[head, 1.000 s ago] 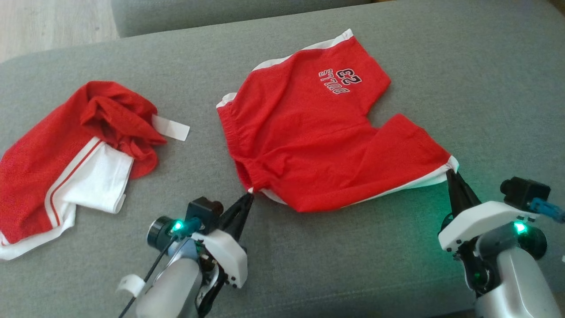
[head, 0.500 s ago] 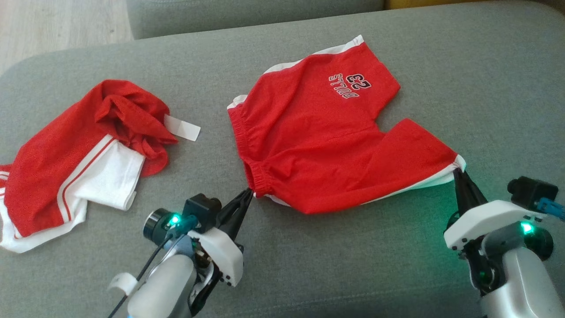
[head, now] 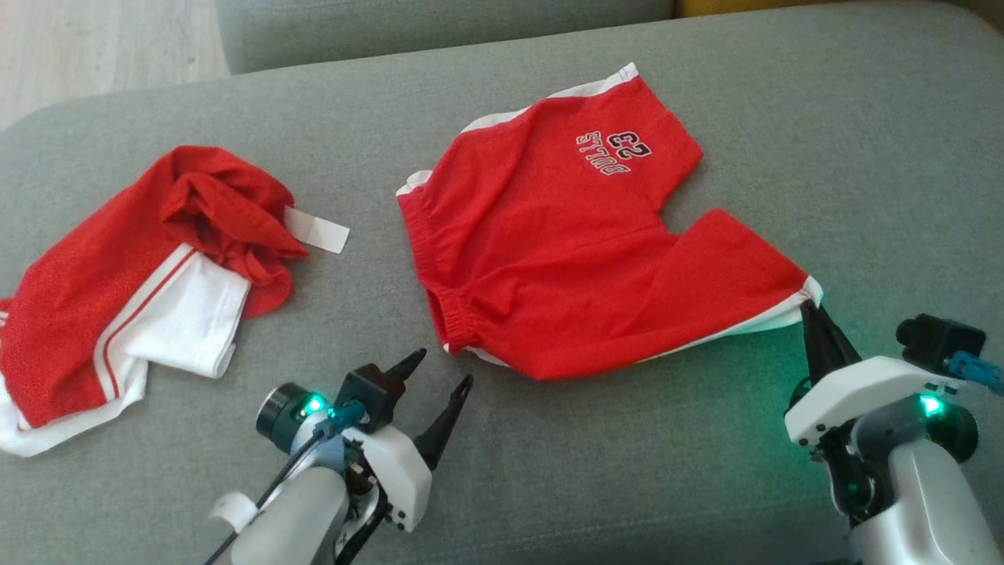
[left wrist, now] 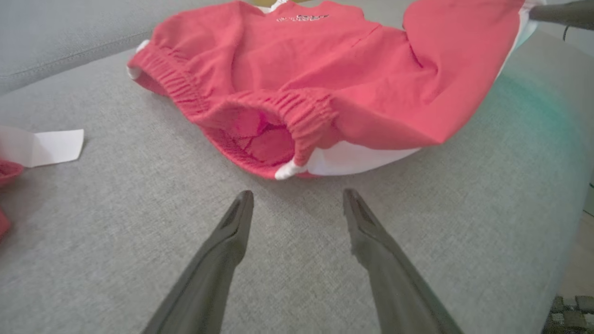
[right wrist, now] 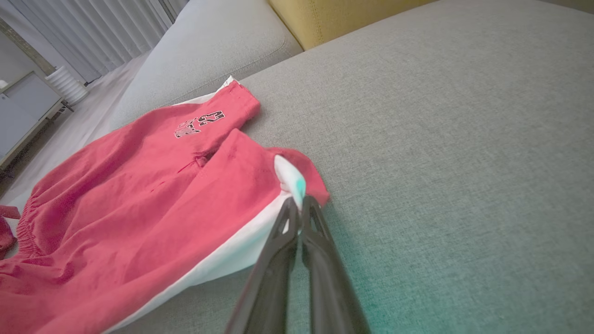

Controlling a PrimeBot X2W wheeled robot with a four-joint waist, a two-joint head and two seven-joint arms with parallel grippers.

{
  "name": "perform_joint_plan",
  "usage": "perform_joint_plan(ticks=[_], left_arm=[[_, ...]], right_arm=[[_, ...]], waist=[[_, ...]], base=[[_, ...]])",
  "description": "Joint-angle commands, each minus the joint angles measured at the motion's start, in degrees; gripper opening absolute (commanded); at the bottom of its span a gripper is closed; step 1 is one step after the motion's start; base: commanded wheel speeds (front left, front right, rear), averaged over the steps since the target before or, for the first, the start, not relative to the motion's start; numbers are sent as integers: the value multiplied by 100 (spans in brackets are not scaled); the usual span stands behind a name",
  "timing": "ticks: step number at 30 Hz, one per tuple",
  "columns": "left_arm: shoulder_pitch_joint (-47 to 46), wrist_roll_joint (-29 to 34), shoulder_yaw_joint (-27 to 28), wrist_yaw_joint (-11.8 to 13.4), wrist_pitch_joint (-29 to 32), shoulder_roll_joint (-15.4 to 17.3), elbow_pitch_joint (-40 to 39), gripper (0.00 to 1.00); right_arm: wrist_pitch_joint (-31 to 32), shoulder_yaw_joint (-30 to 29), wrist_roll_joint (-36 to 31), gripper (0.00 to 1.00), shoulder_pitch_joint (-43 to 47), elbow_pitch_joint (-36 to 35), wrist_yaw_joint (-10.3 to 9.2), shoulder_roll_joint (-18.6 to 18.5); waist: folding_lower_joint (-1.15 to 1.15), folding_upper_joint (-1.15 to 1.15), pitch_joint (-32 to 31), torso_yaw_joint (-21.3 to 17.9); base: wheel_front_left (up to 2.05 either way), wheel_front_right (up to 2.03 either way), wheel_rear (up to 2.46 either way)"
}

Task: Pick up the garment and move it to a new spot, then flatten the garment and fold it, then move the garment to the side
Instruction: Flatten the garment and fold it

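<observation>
Garment lies spread mid-cushion. My left gripper has just let go of the waistband corner: jaws wide, empty, just short of it. Right gripper stays pinched on the leg hem. Placement looks done; gripping the waistband again next.

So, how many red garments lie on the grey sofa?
2. The red shorts lie in the middle, a leg corner held by the right tool. A crumpled red and white garment lies to their left. Others may lie outside view.
</observation>
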Motion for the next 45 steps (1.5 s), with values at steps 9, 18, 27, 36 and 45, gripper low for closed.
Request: perform_joint_plan(ticks=[9,18,27,36,45], left_arm=[[-643,62,195,3,-70,-97,192,100],[-719,-17,73,1,-70,-112,236,0],[-824,-289,-227,1,-70,162,-282,0],[-2205,-814,-556,0,295,984,-1439,0],[-2585,-1721,115,149,1331,1519,-3085,0]], right_arm=[[-65,218,6,0,-354,-172,-4,-17],[-78,219,-8,0,-396,-144,-4,-17],[-366,185,-58,0,-588,-273,-4,-28],[-748,232,64,0,-1370,-744,-4,-157],[-421,198,-24,0,-1518,-1930,-4,-109]], waist=[[0,0,150,-137],[0,0,139,-94],[0,0,-171,110],[0,0,-731,204],[0,0,-1004,83]], base=[[0,0,0],[0,0,0],[0,0,0],[0,0,0],[0,0,0]])
